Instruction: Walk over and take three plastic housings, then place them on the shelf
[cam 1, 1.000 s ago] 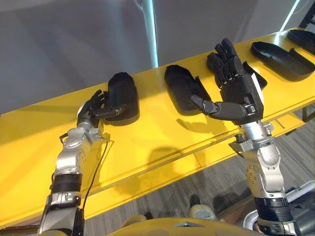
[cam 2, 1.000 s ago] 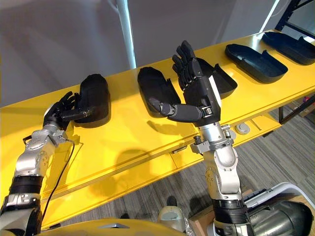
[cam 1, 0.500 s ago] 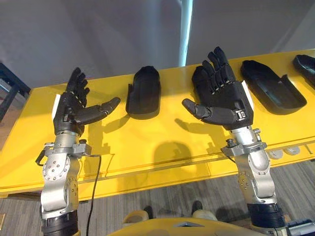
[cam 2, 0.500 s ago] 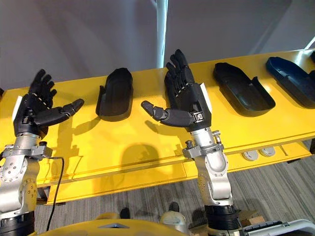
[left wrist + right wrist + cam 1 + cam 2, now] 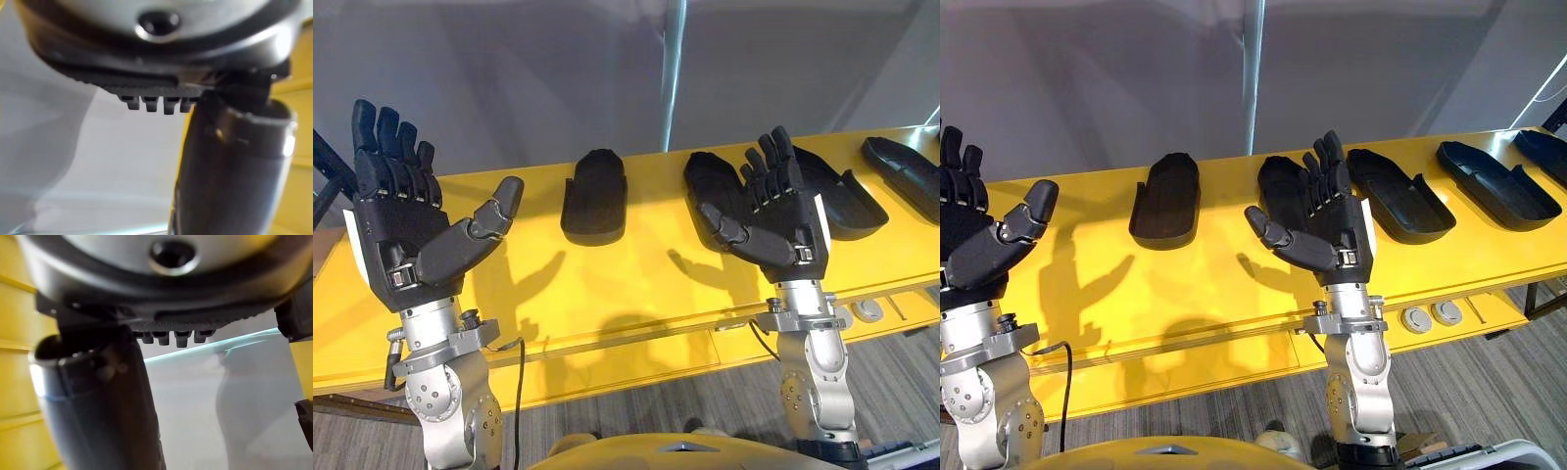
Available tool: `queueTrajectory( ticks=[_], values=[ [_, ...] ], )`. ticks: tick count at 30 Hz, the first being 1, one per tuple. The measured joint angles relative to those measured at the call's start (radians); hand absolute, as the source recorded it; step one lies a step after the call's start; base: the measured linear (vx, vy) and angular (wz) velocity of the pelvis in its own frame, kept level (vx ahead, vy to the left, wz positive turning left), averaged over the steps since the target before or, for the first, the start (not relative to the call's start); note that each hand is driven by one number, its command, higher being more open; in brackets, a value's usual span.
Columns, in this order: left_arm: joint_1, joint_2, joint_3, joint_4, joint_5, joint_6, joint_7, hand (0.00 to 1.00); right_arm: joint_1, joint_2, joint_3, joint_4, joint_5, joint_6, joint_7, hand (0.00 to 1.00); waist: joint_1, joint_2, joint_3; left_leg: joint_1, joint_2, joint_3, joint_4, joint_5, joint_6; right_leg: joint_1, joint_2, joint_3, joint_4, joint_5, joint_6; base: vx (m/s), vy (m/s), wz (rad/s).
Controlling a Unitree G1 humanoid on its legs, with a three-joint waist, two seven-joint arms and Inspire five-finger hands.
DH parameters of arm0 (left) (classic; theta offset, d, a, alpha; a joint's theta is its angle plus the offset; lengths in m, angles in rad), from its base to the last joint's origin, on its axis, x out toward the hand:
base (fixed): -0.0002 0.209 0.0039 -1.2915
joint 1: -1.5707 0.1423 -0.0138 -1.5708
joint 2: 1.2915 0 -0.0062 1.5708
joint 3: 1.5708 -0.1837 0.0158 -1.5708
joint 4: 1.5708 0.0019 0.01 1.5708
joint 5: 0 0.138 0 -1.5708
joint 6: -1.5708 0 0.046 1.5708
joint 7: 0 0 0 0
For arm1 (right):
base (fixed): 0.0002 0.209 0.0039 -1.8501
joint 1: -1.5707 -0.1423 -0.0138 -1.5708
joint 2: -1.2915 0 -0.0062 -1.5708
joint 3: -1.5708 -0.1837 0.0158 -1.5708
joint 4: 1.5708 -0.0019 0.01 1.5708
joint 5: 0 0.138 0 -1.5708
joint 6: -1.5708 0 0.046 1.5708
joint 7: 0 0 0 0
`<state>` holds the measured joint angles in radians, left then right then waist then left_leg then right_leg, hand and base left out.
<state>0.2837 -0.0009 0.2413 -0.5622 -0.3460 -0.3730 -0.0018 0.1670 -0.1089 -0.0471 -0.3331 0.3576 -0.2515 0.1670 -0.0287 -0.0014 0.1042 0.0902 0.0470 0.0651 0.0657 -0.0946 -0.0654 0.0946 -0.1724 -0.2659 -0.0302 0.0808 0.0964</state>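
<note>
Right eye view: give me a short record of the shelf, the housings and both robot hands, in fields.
surface: long yellow shelf
housings: five black ones in a row on the shelf: leftmost, second, third, fourth, fifth at the right edge
left robot hand: open, held up, palm toward the camera, empty
right robot hand: open, held up in front of the second housing, empty
task state: no housing in either hand
</note>
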Motion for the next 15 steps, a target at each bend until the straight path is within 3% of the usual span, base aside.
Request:
queueTrajectory(
  ticks=[7,11,15],
  values=[
    [0.001,0.024,-0.009,0.011,0.047,0.001,-0.001,1.0,0.02,-0.025,-0.113,0.0,-0.161,-0.028,-0.033,1.0,-0.001,-0.02,0.029,-0.015,-0.004,-0.005,0.0,0.002,0.01,-0.014,-0.001,0.0,0.012,-0.007,0.008,0.0,0.0,0.04],
    [-0.001,0.059,-0.035,0.066,0.089,0.017,-0.026,1.0,-0.03,-0.143,-0.127,0.0,-0.334,-0.048,-0.026,1.0,0.0,-0.022,0.04,-0.049,0.0,-0.001,0.002,0.009,0.01,-0.046,-0.001,0.0,0.014,-0.01,0.017,0.0,-0.004,0.05],
    [-0.001,0.071,-0.047,0.107,0.114,0.05,-0.056,1.0,-0.079,-0.197,-0.112,0.0,-0.391,-0.066,0.029,1.0,0.013,-0.023,0.044,-0.049,0.015,-0.002,0.025,0.009,0.002,-0.039,0.001,0.008,0.034,-0.004,0.017,0.05,0.02,0.07]
  ],
)
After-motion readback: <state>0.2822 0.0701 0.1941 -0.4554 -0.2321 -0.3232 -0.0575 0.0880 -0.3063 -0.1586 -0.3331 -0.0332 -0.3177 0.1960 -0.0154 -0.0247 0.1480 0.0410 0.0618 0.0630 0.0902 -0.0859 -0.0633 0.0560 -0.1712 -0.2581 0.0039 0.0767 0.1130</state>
